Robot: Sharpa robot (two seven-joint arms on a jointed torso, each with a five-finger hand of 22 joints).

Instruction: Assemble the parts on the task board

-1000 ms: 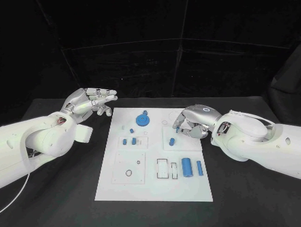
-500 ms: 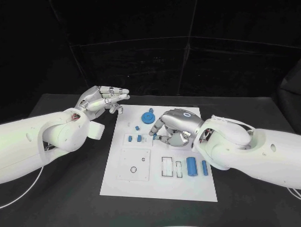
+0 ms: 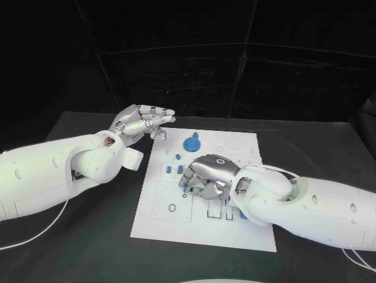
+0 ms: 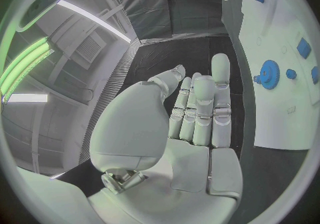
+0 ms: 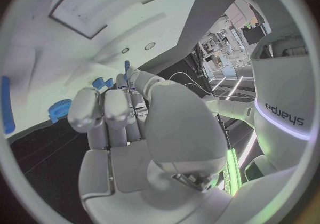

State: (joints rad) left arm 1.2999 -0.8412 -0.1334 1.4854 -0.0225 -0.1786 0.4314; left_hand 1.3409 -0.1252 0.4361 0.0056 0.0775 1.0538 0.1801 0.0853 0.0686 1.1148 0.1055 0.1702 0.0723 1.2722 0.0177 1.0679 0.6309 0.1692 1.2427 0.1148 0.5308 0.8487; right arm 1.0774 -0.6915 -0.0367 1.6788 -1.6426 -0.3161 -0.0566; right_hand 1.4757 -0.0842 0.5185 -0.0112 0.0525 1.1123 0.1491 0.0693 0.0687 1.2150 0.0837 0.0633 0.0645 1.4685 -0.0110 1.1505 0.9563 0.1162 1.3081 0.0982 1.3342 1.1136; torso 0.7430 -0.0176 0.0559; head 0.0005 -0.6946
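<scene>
Two hands are before us, and we begin with the right hand (image 3: pixel 206 177), which sits low over the middle of the task board (image 3: pixel 239 233), knuckles up and fingers curled down toward the plate. From the right wrist view its fingers (image 5: pixel 106 112) lie close together and bent toward the board, and a small blue piece (image 5: pixel 127 66) shows just past the fingertips; we cannot tell whether the hand pinches it or only hovers by it. The left hand (image 3: pixel 141 122) is raised beside the board's far left corner, off the plate, fingers extended side by side with the thumb apart, and we see nothing in it; the left wrist view shows its palm (image 4: pixel 193 128) bare.

Moving outward across the board, we find a blue gear (image 3: pixel 192 143) near the far edge, and small blue parts (image 3: pixel 167 170) lying just left of the right hand. A small ring outline (image 3: pixel 172 207) is marked on the board's near left panel. Around the white plate spreads the black table (image 3: pixel 85 236).
</scene>
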